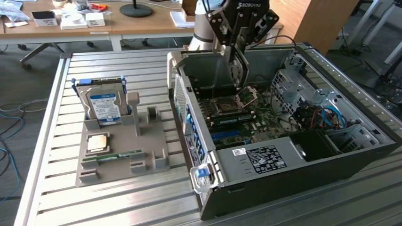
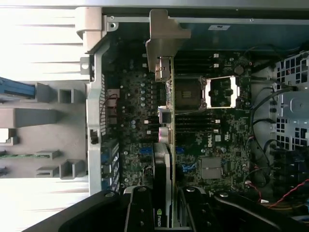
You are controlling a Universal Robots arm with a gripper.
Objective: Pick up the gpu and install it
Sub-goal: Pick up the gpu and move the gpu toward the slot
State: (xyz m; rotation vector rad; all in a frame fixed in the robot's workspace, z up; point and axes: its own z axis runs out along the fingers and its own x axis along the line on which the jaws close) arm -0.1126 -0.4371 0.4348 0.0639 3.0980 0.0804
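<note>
Above case (image 1: 301, 183), one gripper (image 2: 163, 205), one gpu (image 2: 163, 159)

Dark gpu (image 2: 162, 169) with silvery bracket (image 2: 164, 36) — blue-white label (image 1: 103, 106) on the drive (image 1: 100, 89), grey holder (image 1: 122, 136), green stick (image 1: 113, 156), black case (image 1: 283, 188).

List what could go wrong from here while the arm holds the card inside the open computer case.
1. The gpu, clamped edge-on in the gripper, hangs close beside the open CPU socket; a skewed descent might strike it.
2. Its metal bracket sits near the case wall and could catch there.
3. Gripped at one end, the card may tilt.
</note>
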